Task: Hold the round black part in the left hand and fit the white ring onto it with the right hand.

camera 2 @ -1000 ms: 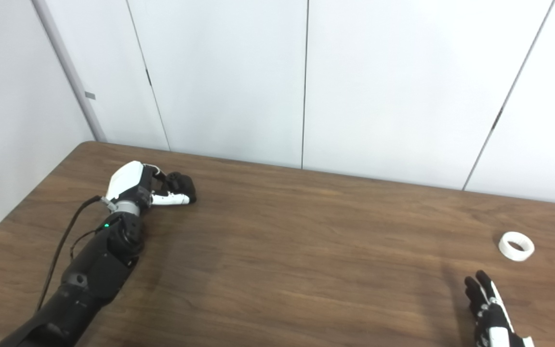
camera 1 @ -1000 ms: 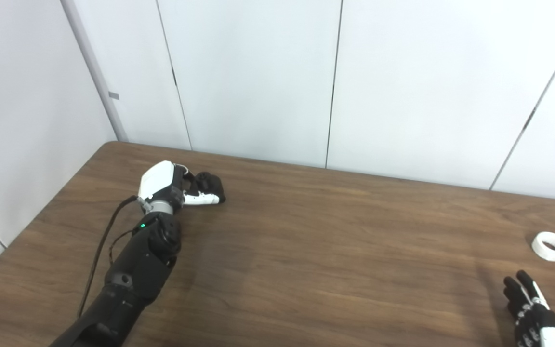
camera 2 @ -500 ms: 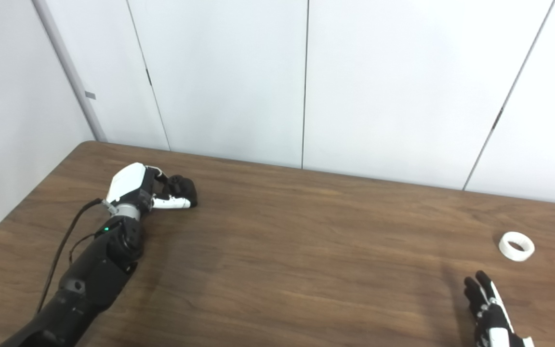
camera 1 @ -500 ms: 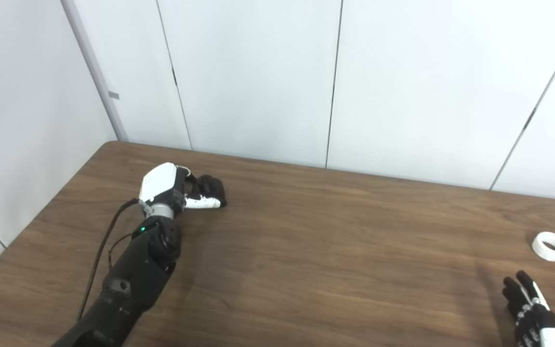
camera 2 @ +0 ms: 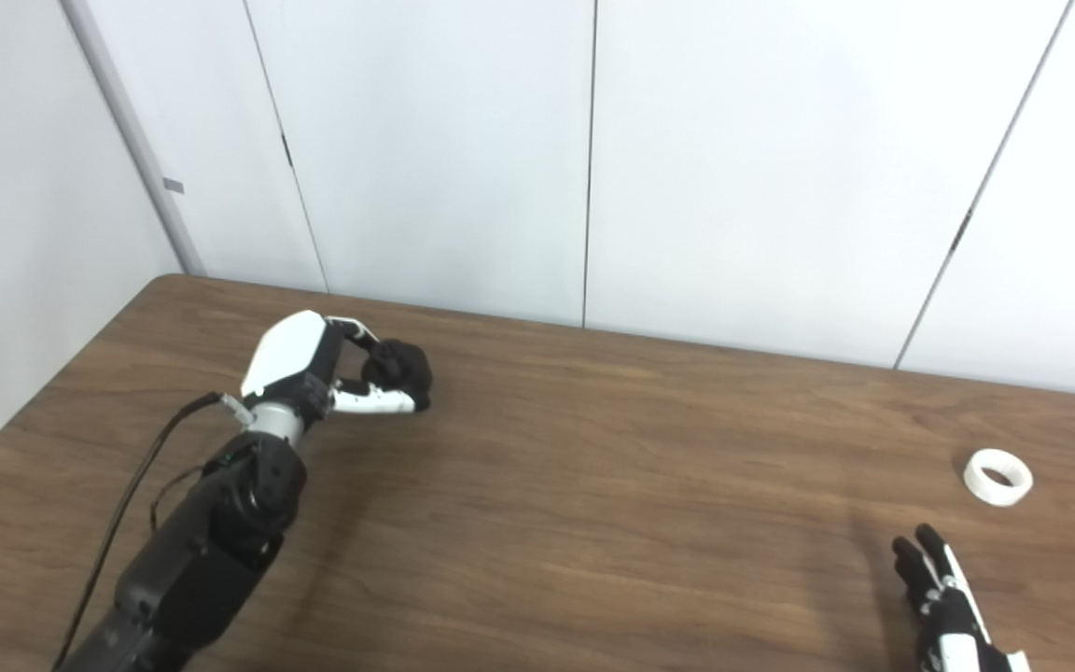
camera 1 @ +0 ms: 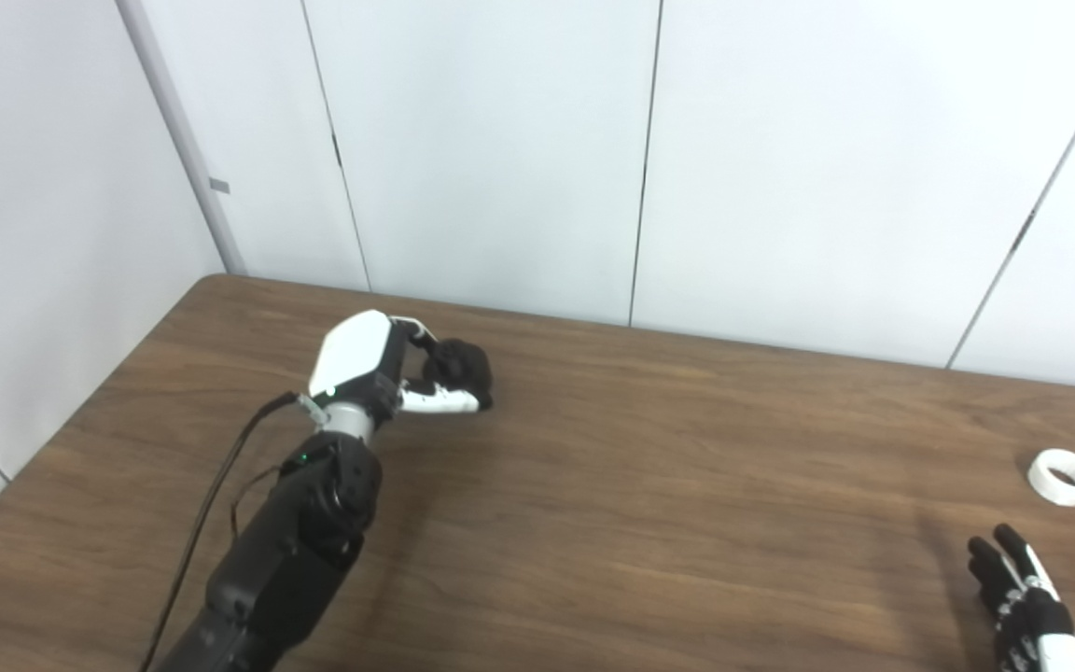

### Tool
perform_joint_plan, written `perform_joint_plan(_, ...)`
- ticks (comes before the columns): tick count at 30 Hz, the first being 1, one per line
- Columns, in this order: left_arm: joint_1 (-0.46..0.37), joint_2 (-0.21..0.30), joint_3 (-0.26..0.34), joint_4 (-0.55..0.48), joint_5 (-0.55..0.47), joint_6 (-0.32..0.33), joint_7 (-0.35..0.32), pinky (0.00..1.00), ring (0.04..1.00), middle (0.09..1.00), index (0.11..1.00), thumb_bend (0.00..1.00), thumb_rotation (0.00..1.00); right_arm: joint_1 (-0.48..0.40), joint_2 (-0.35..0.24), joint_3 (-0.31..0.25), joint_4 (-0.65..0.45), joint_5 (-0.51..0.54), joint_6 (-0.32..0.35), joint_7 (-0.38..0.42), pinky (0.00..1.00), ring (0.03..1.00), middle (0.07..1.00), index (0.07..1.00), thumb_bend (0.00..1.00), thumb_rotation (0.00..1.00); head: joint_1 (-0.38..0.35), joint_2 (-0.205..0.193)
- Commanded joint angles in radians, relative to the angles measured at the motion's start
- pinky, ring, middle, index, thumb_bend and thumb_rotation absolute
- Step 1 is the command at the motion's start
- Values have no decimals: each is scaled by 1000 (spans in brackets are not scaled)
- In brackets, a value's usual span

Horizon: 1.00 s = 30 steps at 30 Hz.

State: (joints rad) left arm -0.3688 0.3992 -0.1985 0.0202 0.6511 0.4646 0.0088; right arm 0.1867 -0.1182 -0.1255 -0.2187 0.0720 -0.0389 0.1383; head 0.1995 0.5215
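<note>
My left hand [camera 1: 407,378] is at the far left of the wooden table [camera 1: 649,485], its fingers closed around the round black part [camera 1: 463,366], held just above the tabletop. It also shows in the right eye view [camera 2: 346,373] with the black part [camera 2: 399,367]. The white ring [camera 1: 1064,477] lies flat on the table at the far right, also in the right eye view [camera 2: 997,477]. My right hand [camera 1: 1023,607] is at the bottom right, fingers spread and empty, a short way nearer than the ring and apart from it.
White wall panels [camera 1: 780,168] stand along the table's back edge and left side. A black cable [camera 1: 211,504] runs along my left forearm. The table's left edge [camera 1: 62,401] slants close to my left arm.
My left hand has moved to the right and a little up with the black part in its grip. My right hand has hardly moved. The ring has stayed where it was.
</note>
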Motion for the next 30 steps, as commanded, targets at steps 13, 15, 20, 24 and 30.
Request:
perform_joint_plan(13, 97, -84, -52, -293, 134, -9, -106, 1000, 876, 780, 486, 523, 52, 1, 16, 30, -14, -40, -29, -49, 973, 924, 905, 920, 520, 1000, -58, 8)
perform_joint_plan(15, 115, -97, -64, -313, 148, -21, -106, 1000, 878, 783, 486, 523, 53, -2, 22, 37, -22, -51, -17, -61, 967, 919, 899, 914, 530, 1000, -77, 14)
perform_joint_plan(20, 154, -127, -90, -330, 166, -59, -106, 1000, 882, 788, 485, 522, 54, -14, 35, 59, -25, -72, -27, -84, 966, 908, 890, 903, 528, 1000, -112, 22)
perform_joint_plan(24, 184, -137, -129, -350, 167, -101, -121, 1000, 888, 801, 485, 520, 57, -14, 40, 75, -49, -73, -6, -98, 952, 912, 893, 904, 513, 1000, -138, 30)
perform_joint_plan(30, 239, -149, -188, -361, 175, -180, -126, 1000, 893, 804, 485, 520, 57, -21, 48, 95, -83, -89, 30, -114, 995, 929, 903, 910, 536, 1000, -173, 46)
